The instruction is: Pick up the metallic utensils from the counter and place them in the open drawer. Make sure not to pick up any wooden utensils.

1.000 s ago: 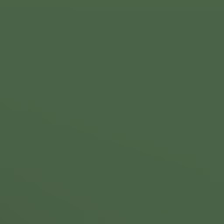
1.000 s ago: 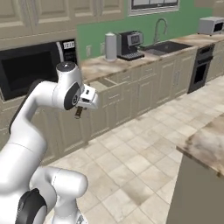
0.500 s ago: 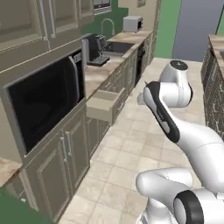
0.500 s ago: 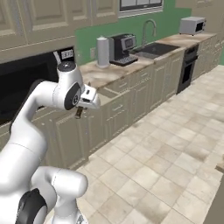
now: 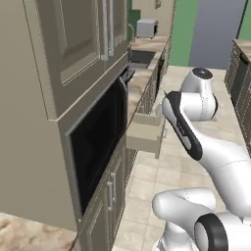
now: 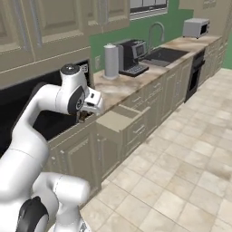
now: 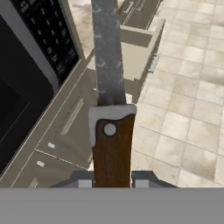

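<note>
Beige tiled floor (image 6: 181,172), green wall (image 6: 136,31), tan panelled upper cabinets (image 6: 59,22), black built-in microwave (image 5: 98,142), coffee machine (image 6: 132,56) beside a paper-towel roll (image 6: 110,61), steel sink (image 6: 165,55) with tall faucet (image 6: 154,34), toaster oven (image 6: 195,28) far along.

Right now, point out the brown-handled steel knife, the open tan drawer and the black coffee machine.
Brown-handled steel knife (image 7: 108,65): hand view, blade.
Open tan drawer (image 6: 118,125): right base view, front panel.
Black coffee machine (image 6: 132,55): right base view, body.

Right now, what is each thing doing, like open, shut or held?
knife: held in the pincer by its brown handle, blade pointing away.
pincer: shut on the knife.
open drawer: pulled out from the cabinets.
cabinet doors: shut.
</note>
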{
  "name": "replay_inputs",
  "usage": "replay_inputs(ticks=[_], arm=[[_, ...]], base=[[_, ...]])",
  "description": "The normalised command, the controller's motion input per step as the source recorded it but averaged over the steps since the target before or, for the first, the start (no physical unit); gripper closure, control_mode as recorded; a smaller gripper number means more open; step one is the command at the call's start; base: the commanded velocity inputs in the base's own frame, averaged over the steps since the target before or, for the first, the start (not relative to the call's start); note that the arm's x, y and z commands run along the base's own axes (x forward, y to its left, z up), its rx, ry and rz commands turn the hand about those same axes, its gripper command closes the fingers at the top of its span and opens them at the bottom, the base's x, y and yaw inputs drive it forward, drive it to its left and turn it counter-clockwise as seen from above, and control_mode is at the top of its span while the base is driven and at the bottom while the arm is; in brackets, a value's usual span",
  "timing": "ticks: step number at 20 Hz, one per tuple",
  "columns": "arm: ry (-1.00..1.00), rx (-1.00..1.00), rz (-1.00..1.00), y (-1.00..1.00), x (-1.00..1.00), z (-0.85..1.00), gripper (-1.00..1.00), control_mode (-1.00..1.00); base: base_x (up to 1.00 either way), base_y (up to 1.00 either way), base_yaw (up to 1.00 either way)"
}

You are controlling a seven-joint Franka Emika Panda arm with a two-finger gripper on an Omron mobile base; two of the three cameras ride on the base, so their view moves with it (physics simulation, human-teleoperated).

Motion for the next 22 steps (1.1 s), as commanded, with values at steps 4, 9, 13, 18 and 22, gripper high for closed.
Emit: replay_inputs(ticks=[4, 9, 13, 18, 22], arm=[[0.0, 0.0, 0.0, 0.0, 0.0, 0.0, 1.0, 1.0], [0.0, 0.0, 0.0, 0.0, 0.0, 0.0, 1.0, 1.0], [0.0, 0.0, 0.0, 0.0, 0.0, 0.0, 1.0, 1.0], [0.0, 0.0, 0.0, 0.0, 0.0, 0.0, 1.0, 1.0], [0.0, 0.0, 0.0, 0.0, 0.0, 0.0, 1.0, 1.0]], base=[[1.0, 0.41, -0.07], [0.65, -0.03, -0.12], [0.01, -0.59, -0.14], [0.12, -0.01, -0.03], [0.81, 0.54, -0.13]])
